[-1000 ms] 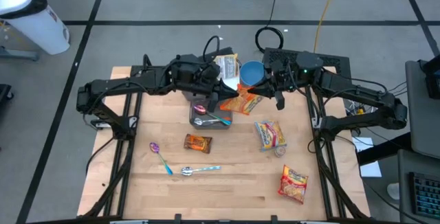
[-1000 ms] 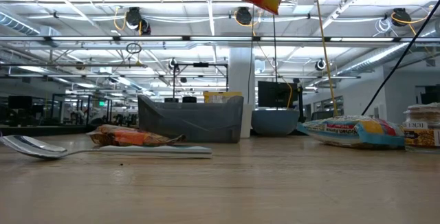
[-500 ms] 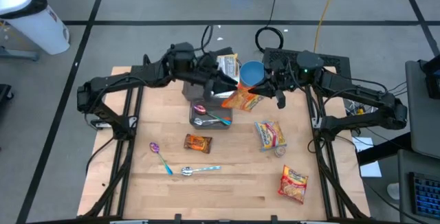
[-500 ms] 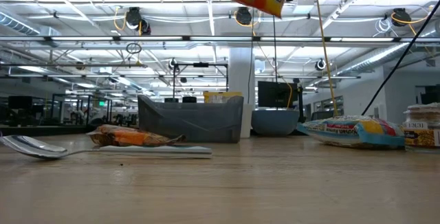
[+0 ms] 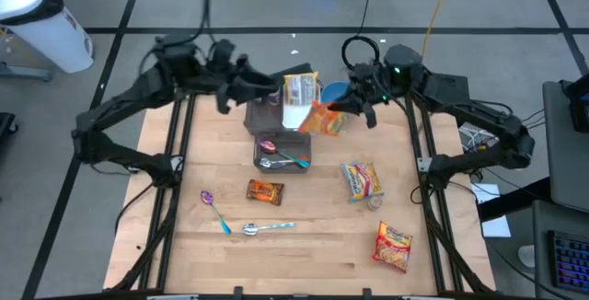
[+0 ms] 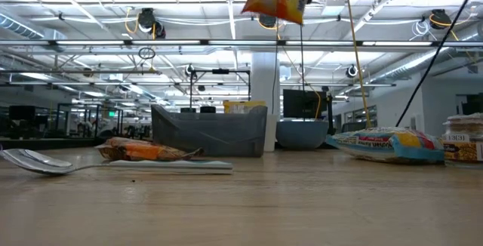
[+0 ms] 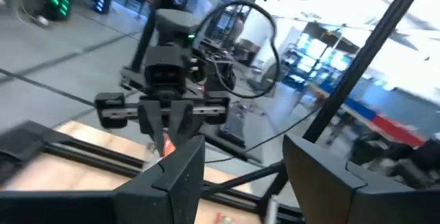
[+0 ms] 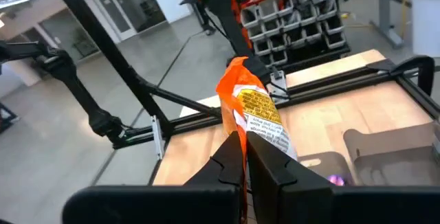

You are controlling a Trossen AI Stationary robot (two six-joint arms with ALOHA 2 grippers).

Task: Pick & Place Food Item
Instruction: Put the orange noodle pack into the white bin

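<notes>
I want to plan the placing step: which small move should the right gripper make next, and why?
Probably carry it toward a drop spot, perhaps the blue bowl. The right gripper is shut on the orange packet, which hangs high above the table; the left gripper is open and empty.

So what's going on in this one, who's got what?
The right gripper is shut on an orange snack packet, holding it in the air over the far side of the wooden table, near the blue bowl. The left gripper is open and empty, raised just left of the middle. A grey bin holding spoons, more packets and two loose spoons lie on the table.
</notes>
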